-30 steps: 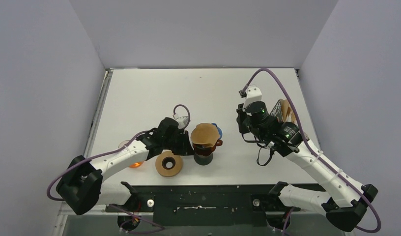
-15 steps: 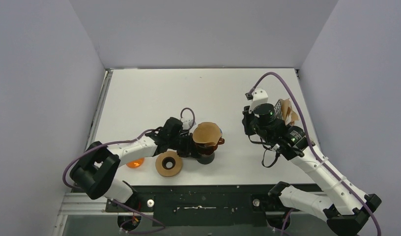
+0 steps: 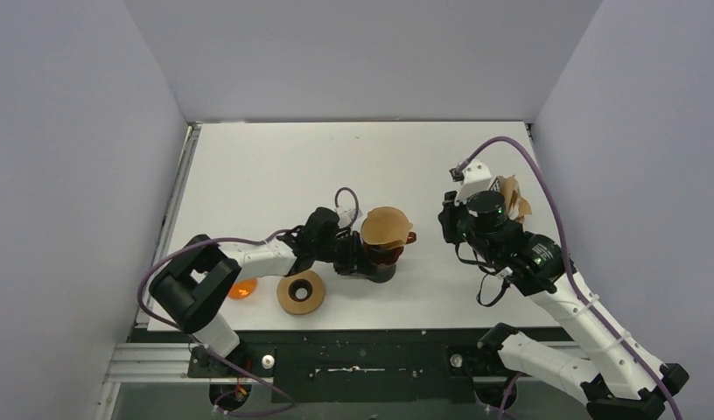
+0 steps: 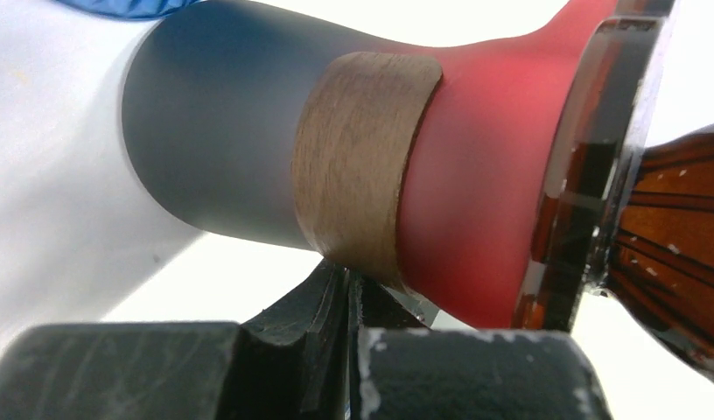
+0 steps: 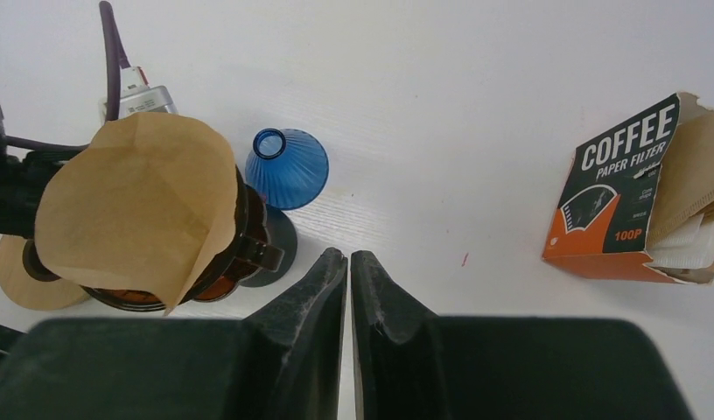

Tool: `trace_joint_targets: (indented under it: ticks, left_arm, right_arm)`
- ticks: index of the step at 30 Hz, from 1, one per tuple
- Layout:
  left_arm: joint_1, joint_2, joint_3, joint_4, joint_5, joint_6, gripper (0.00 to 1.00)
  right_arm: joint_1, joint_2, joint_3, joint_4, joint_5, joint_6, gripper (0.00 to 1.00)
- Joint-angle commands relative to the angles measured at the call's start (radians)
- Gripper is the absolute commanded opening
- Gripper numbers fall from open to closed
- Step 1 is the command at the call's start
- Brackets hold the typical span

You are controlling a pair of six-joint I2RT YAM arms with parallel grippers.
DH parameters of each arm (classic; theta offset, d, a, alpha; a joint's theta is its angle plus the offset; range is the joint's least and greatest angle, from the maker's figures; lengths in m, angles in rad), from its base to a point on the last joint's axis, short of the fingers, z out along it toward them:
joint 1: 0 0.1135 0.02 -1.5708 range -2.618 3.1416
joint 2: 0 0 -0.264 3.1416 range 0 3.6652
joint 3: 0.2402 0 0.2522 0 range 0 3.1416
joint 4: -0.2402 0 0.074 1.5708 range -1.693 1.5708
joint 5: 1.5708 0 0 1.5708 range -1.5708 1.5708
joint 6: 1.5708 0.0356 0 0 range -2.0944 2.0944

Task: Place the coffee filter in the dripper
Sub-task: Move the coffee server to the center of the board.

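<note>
The brown paper coffee filter (image 3: pixel 387 226) sits opened in the amber dripper (image 3: pixel 384 255), one edge sticking out over the rim. In the right wrist view the filter (image 5: pixel 135 197) covers most of the dripper (image 5: pixel 240 254). The dripper (image 4: pixel 668 210) rests on a grey and red server with a wooden band (image 4: pixel 362 166). My left gripper (image 3: pixel 353 254) is shut, its tips (image 4: pixel 352 276) touching that band from the left. My right gripper (image 3: pixel 448 229) hovers to the right of the dripper, away from it. Its jaws (image 5: pixel 349 258) are together but for a thin slit, with nothing between them.
A blue funnel (image 5: pixel 288 166) stands just behind the server. An orange and black coffee filter box (image 5: pixel 620 201) lies open at the right (image 3: pixel 509 197). A wooden ring (image 3: pixel 300 291) and a small orange object (image 3: pixel 242 289) lie near the front edge, left of the server.
The left gripper has slid to the right, and the server with dripper and filter has moved right with it. The right arm has drawn back to the right, toward the box.
</note>
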Motion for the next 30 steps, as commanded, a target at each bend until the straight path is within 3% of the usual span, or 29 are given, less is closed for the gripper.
trace_joint_targets:
  ticks: [1, 14, 30]
  left_arm:
    - [-0.023, 0.056, 0.04, 0.238, 0.004, -0.123, 0.0]
    - [-0.075, 0.182, 0.124, 0.425, -0.142, -0.289, 0.0]
    - [-0.127, 0.352, 0.299, 0.461, -0.301, -0.345, 0.0]
  right_arm:
    - [-0.009, -0.043, -0.006, 0.009, 0.014, -0.004, 0.1]
    - [-0.013, -0.088, -0.018, -0.022, 0.023, -0.017, 0.1]
    - [-0.014, -0.14, 0.002, -0.069, 0.064, -0.023, 0.11]
